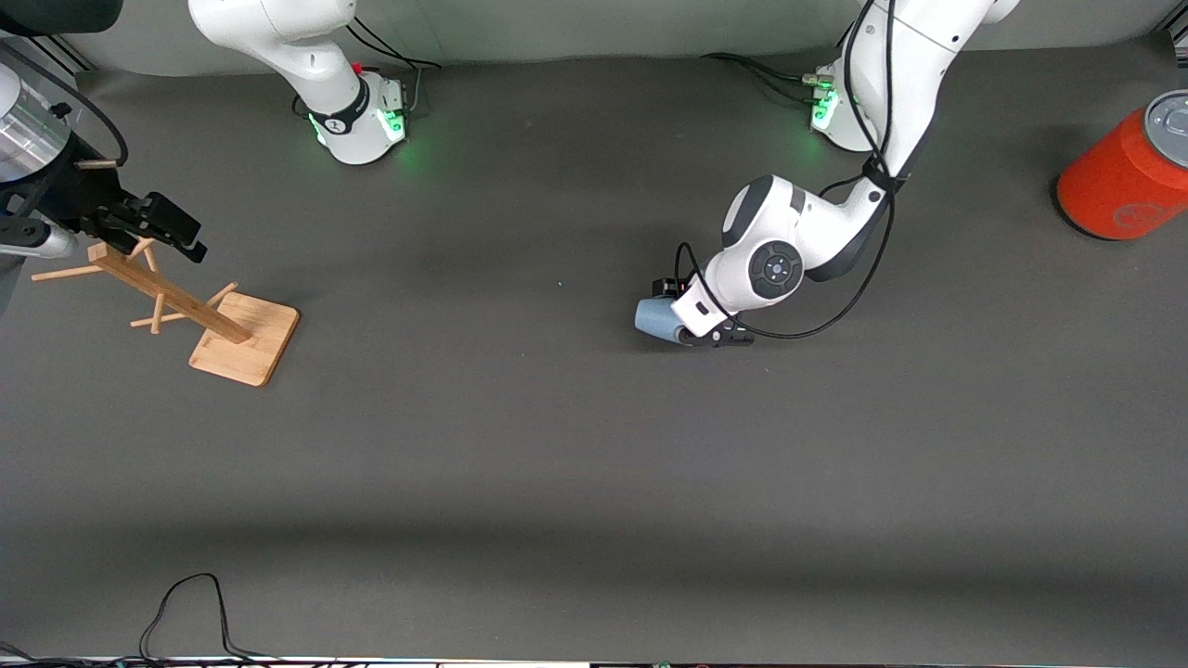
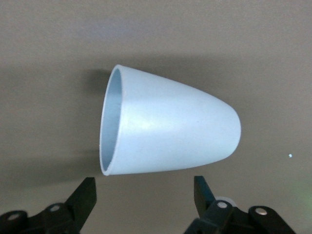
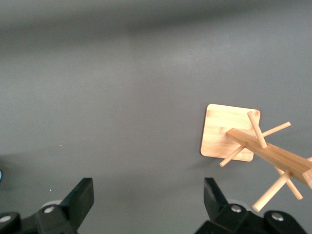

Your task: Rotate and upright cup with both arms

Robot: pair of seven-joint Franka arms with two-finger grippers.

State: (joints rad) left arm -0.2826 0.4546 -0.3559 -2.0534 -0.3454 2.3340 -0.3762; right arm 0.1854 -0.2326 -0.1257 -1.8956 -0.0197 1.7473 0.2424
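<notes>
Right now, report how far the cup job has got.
Done: the left gripper is above the cup, fingers open. In hand: the grasp, not yet closed. Left: the cup lies on its side on the table, so rotating and uprighting remain. The right gripper waits open over the wooden rack.

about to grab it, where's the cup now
The cup lies on its side mid-table, toward the left arm's end, directly under the left pincer.
</notes>
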